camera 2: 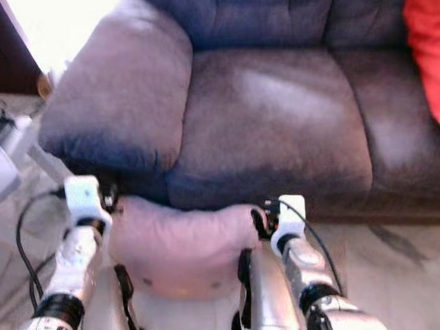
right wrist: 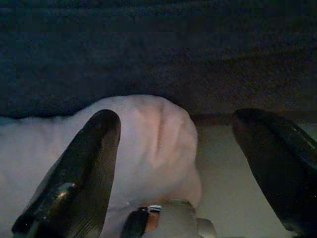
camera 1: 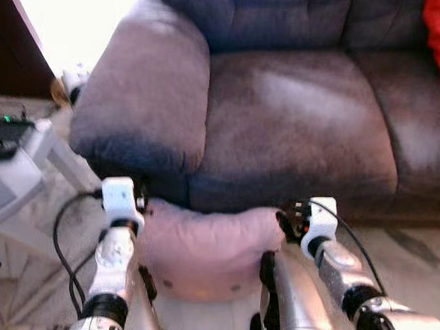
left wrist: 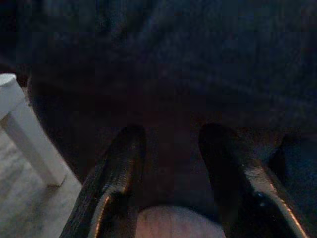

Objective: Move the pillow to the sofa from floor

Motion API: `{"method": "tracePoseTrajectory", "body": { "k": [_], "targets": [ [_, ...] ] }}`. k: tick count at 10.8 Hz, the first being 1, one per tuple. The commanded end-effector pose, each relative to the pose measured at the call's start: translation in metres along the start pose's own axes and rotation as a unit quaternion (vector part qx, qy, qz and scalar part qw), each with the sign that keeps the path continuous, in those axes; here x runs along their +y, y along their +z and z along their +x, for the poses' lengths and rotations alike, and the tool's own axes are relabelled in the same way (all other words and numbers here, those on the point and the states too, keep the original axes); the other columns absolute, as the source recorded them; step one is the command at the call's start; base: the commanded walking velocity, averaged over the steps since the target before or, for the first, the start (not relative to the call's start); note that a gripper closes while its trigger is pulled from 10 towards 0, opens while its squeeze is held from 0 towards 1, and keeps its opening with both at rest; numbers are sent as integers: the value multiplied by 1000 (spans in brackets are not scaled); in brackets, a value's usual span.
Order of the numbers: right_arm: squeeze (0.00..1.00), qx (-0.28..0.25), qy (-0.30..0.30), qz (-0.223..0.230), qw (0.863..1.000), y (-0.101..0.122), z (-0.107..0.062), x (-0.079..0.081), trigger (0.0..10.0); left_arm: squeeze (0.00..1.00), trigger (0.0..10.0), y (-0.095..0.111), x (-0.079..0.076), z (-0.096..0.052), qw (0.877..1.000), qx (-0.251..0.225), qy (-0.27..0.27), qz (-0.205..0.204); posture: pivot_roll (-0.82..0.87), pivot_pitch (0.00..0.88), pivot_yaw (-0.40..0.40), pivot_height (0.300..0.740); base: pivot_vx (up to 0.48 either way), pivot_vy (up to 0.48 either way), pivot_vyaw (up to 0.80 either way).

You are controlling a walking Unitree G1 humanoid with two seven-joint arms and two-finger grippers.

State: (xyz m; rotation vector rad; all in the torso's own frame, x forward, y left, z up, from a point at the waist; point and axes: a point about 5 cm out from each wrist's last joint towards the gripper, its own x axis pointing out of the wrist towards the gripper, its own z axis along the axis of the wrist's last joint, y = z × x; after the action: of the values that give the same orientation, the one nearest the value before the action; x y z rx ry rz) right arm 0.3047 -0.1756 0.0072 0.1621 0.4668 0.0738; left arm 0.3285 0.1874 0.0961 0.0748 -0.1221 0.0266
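Between the two arms, a pink pillow (camera 1: 210, 251) sat pressed from both sides, low against the front of the dark sofa (camera 1: 292, 123) and below its seat. At the pillow's left end, beneath the sofa arm, the left gripper (left wrist: 171, 148) had its fingers (left wrist: 121, 163) apart with the pillow's edge just showing between them near their base, while the right gripper (right wrist: 185, 163) at the other end was spread wide, one finger (right wrist: 84, 173) lying on the pillow's rounded corner and the other off it over the pale floor (right wrist: 228, 188). A red cushion (camera 2: 429, 47) lay at the sofa's right end, and a white table (camera 1: 19, 177) with cables stood to the left.
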Motion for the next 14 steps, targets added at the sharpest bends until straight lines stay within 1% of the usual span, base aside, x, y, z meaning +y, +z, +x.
{"method": "tracePoseTrajectory", "body": {
  "k": [1,3,4,5,6,8,9,10,12,13,14],
  "targets": [
    [0,6,-2,-3,1000,0,0,-3,10000,0,10000,4,-1,-2,1000,-4,-5,-5,106,271,-95,494,0,0,0],
    [0,4,-1,0,1000,2,0,-3,10000,0,10000,20,-1,-2,999,-30,-5,-9,110,311,-100,494,0,0,0],
    [0,-2,3,18,1000,5,1,-2,10000,0,10000,28,-2,-3,999,-40,-6,-12,115,330,-102,494,0,0,0],
    [0,-19,3,48,999,8,2,-2,10000,0,10000,36,-4,-7,999,-47,-8,-15,115,349,-104,494,0,0,0],
    [0,-23,6,49,999,12,3,1,10000,0,10000,43,-5,-9,998,-52,-10,-18,117,368,-104,494,0,0,0],
    [0,-38,20,52,998,21,6,6,10000,0,10000,56,-9,-6,997,-66,-16,-23,119,380,-102,494,0,0,0],
    [0,-52,23,51,997,29,8,8,10000,0,10000,58,-9,-3,997,-66,-15,-25,123,381,-100,494,0,0,0],
    [0,-61,31,50,996,33,9,10,10000,0,10000,61,-9,-5,997,-66,-16,-24,129,383,-99,494,0,0,0],
    [0,-64,49,64,995,35,11,17,10000,0,10000,77,-5,-11,997,-80,-15,-18,149,397,-92,494,0,0,0],
    [0,-60,53,53,995,38,13,21,10000,0,10000,91,-1,-10,995,-99,-12,-19,157,399,-88,494,0,0,0],
    [0,-61,52,51,995,40,13,22,10000,0,10000,99,-1,-9,994,-109,-14,-23,162,401,-86,494,0,0,0]
  ]
}}
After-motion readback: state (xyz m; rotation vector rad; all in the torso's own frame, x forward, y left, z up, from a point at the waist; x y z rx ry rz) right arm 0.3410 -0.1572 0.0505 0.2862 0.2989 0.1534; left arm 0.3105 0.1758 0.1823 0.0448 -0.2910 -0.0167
